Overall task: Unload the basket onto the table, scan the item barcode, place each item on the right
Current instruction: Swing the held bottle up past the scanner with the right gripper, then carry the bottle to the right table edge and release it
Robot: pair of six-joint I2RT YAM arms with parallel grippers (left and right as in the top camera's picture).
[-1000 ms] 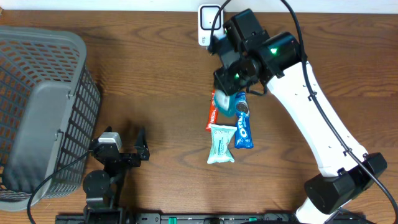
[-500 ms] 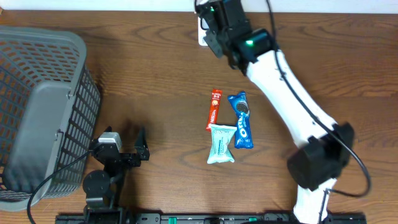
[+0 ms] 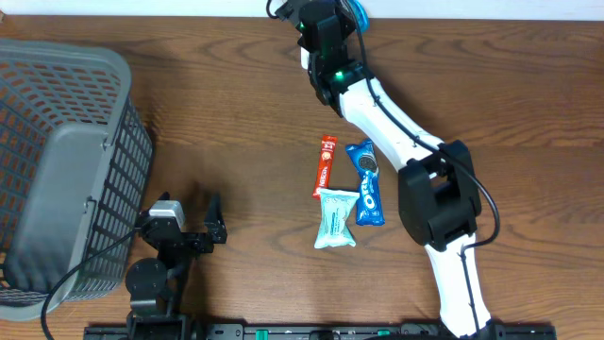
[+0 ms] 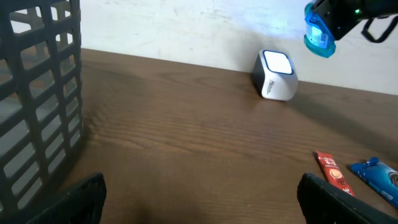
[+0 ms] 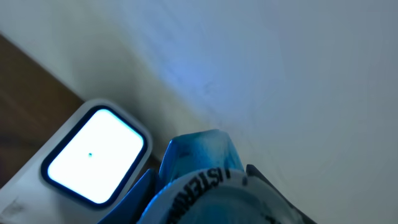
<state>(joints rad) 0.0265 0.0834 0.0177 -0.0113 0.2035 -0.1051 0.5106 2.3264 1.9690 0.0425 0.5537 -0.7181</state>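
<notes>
since a second ago the right gripper (image 4: 329, 20) has carried the blue bottle from above the snack pile (image 3: 345, 194) to the table's back edge. it grips the bottle in the air, just above and beside the white scanner (image 4: 276, 74). the left gripper (image 3: 216, 220) rests spread wide near the basket (image 3: 58, 142).

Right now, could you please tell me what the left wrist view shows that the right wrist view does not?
Only the left wrist view shows the basket, the red packet and the Oreo packet. Only the right wrist view shows the lettering on the blue item. Both show the scanner with its lit window and the blue item held near it.
</notes>
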